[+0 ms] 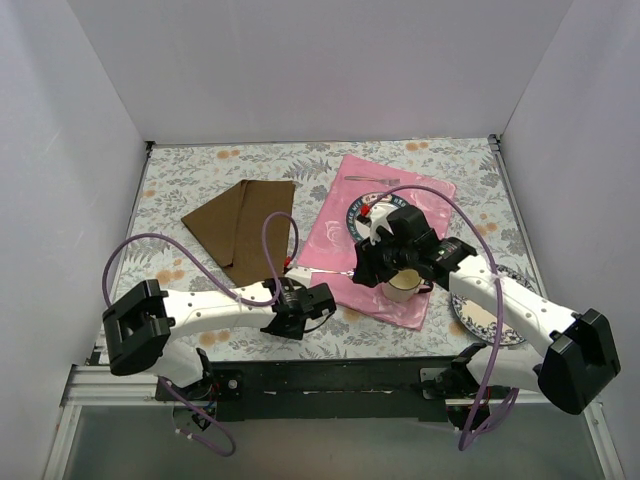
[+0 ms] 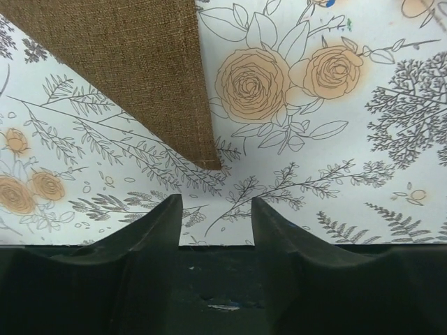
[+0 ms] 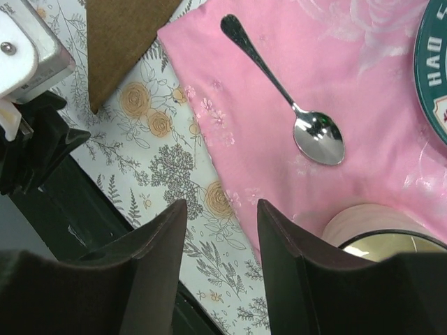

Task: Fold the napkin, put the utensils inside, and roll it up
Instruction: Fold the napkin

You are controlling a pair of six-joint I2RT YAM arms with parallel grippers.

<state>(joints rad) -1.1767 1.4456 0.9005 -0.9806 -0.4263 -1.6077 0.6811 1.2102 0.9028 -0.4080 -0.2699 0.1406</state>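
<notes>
The dark brown napkin point(image 1: 240, 225) lies flat and angled on the floral tablecloth, left of the pink mat point(image 1: 385, 300); its corner shows in the left wrist view point(image 2: 133, 63) and the right wrist view point(image 3: 122, 35). A silver spoon point(image 3: 319, 137) rests on the pink mat near its left edge point(image 1: 330, 271). A fork point(image 1: 368, 179) lies along the mat's far edge. My left gripper point(image 1: 305, 305) point(image 2: 213, 206) hovers open just short of the napkin's near corner, holding nothing. My right gripper point(image 1: 365, 272) point(image 3: 220, 209) is open over the mat's near part, short of the spoon.
A cream cup point(image 1: 402, 287) point(image 3: 377, 230) stands on the mat right beside my right gripper. A dark-rimmed plate point(image 1: 352, 215) point(image 3: 433, 70) sits on the mat under the right arm. Another patterned plate point(image 1: 485, 310) lies at the right. White walls enclose the table.
</notes>
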